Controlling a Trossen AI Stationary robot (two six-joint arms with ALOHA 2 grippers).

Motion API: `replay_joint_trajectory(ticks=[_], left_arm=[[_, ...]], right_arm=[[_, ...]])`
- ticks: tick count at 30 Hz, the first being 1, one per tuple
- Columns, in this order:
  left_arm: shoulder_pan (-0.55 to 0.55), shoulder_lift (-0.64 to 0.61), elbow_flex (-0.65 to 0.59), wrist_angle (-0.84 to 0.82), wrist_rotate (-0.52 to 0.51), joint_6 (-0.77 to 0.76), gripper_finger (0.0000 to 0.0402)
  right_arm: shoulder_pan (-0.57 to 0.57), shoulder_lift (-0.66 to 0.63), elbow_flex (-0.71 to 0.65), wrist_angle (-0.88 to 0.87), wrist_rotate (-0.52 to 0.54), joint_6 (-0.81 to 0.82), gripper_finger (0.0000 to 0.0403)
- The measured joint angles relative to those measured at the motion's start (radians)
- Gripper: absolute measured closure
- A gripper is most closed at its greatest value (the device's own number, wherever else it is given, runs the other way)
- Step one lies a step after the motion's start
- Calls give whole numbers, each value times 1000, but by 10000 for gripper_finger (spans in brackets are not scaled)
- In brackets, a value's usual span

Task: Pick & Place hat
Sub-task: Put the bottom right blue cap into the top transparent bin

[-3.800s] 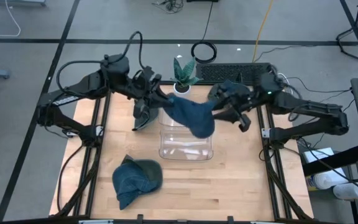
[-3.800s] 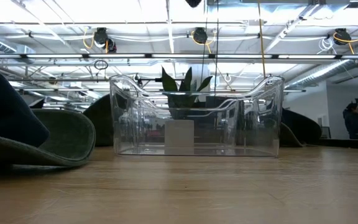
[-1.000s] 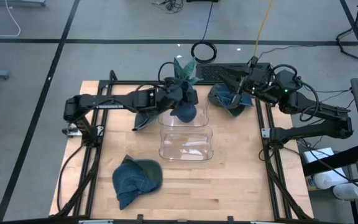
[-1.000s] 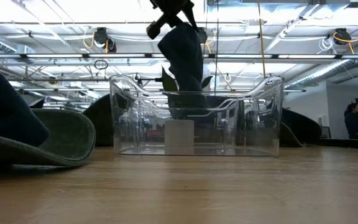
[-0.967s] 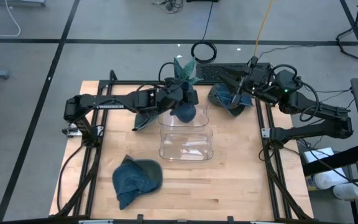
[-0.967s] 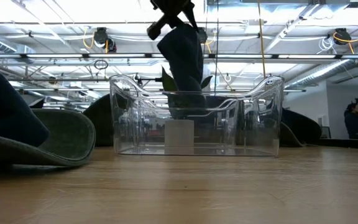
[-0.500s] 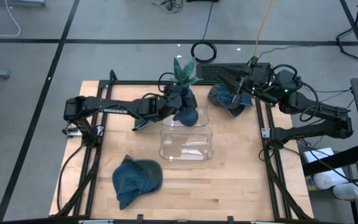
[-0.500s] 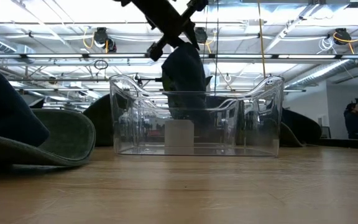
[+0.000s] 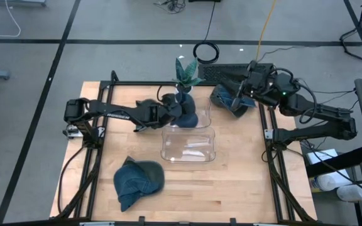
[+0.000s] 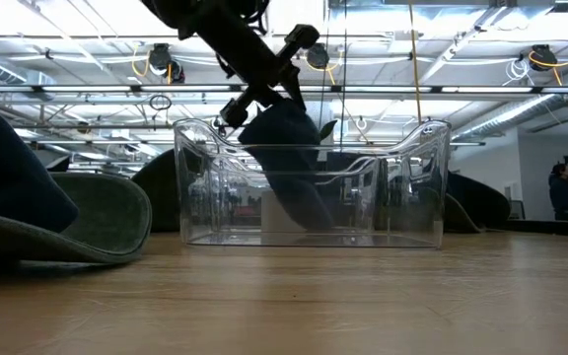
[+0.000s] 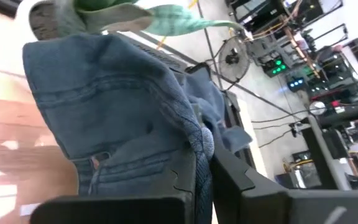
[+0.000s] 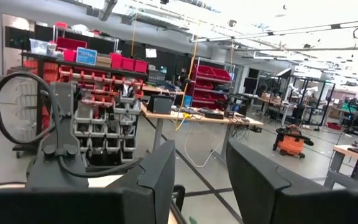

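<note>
Two arms, left gripper (image 9: 180, 112) (clamping hat (image 9: 188, 117))

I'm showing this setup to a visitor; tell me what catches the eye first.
First, the left gripper shut on a denim hat, lowering it into the clear bin at the table's middle. Another denim hat lies on the near left of the table, and a third sits at the far right, by the right gripper, open and empty. A potted plant stands behind the bin.

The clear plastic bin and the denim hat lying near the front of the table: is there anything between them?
No. In the high view only bare wooden table lies between the clear bin and the loose hat.
</note>
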Motion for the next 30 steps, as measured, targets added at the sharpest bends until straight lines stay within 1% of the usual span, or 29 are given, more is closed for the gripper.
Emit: replay_joint_trajectory(ticks=[6,9,14,16,19,24,27,30], left_arm=[[10,0,-31,0,31,-21,379],[10,1,-34,-2,26,-36,379],[20,52,-35,23,53,-101,379],[21,80,-34,63,57,-120,379],[19,101,-35,76,70,-130,379],[26,102,-34,66,79,-119,379],[37,102,-34,3,87,-122,379],[51,102,-34,-10,92,-117,379]], right_arm=[[0,0,-37,47,0,43,273],[0,1,-49,59,-17,45,273],[0,0,-49,61,-52,44,273],[0,0,-49,60,-52,48,273],[0,0,-49,60,-52,48,273],[0,0,-49,52,-52,48,273],[0,0,-49,47,-52,47,273],[0,0,-49,48,-52,38,273]])
